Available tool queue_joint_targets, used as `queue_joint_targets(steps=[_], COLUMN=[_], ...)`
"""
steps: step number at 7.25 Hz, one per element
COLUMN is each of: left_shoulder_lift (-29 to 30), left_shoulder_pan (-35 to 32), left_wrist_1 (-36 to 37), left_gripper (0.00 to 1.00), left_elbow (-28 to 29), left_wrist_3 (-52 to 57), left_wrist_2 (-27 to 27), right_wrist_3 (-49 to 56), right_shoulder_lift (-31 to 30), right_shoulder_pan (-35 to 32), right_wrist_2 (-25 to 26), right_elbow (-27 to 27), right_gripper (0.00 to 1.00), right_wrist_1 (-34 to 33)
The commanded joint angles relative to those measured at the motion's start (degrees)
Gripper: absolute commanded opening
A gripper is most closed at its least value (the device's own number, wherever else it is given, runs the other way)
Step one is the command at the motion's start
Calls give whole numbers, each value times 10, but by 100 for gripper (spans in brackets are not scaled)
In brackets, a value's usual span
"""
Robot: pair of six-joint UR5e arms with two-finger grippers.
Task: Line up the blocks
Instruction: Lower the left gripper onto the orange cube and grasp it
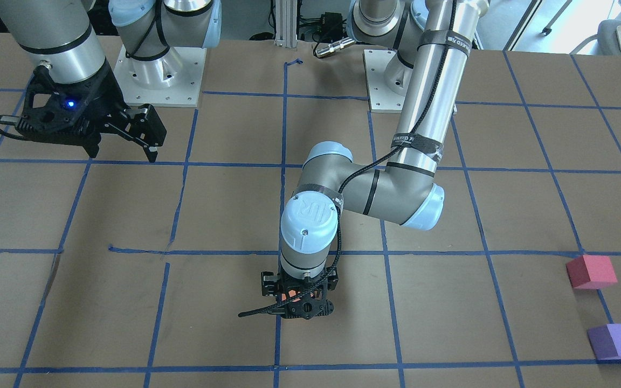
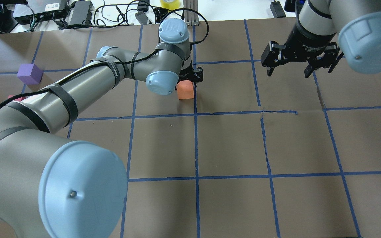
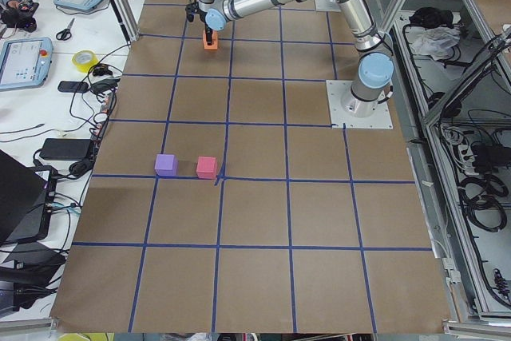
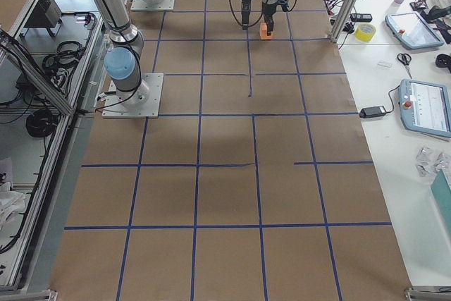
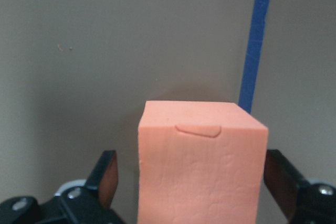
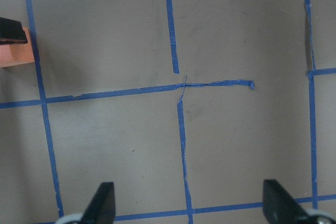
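1. Currently, the orange block is resting on the table, just beside a blue tape line. Its matte, salmon-toned surface is showing one small curved dent.
2. The left gripper is straddling this block with its fingers spread, and a gap is showing on one side.
3. The right gripper is hovering well apart from it, with its fingers spread wide and holding nothing.
4. The pinkish-red block and the purple block are sitting near each other, toward the table end on the robot's left.

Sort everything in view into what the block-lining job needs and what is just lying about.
Job: orange block, with the open left pincer on either side of it; pinkish-red block; purple block.
Lying about: yellow tape roll; scissors; teach pendant.
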State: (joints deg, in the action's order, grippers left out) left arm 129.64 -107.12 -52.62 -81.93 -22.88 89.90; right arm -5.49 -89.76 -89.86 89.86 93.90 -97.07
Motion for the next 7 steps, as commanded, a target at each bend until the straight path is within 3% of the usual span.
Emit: queue_joint_targets(steps=[1,2,3,4,6,7], left_shoulder_lift=[-3,-17,-21,-28,-69,-90], left_shoulder_pan=[-1,0,5,19,111,144], left_wrist_1=[5,0,-3,-13,-69,-71], left_gripper=[45,42,32,32,33,26], left_elbow=[-2,-2,-5,-7,-7,-10], left_wrist_3=[-1,7,44,70,78,81], left_wrist_2=[3,4,26,71,86,91], right_wrist_3=[-7,-6,-5,-5,-4,-3], right_shoulder_lift=[3,2,0,-2,-7,-9], right_shoulder_pan=[0,0,0,0,0,0], right_wrist_2=[5,4,-6,-4,-7,-3], right_elbow=[5,5,-3,-3,0,3], right_gripper=[100,100,100,100,100,100], right_wrist_1=[-6,-5,-8,-8,-6,-6])
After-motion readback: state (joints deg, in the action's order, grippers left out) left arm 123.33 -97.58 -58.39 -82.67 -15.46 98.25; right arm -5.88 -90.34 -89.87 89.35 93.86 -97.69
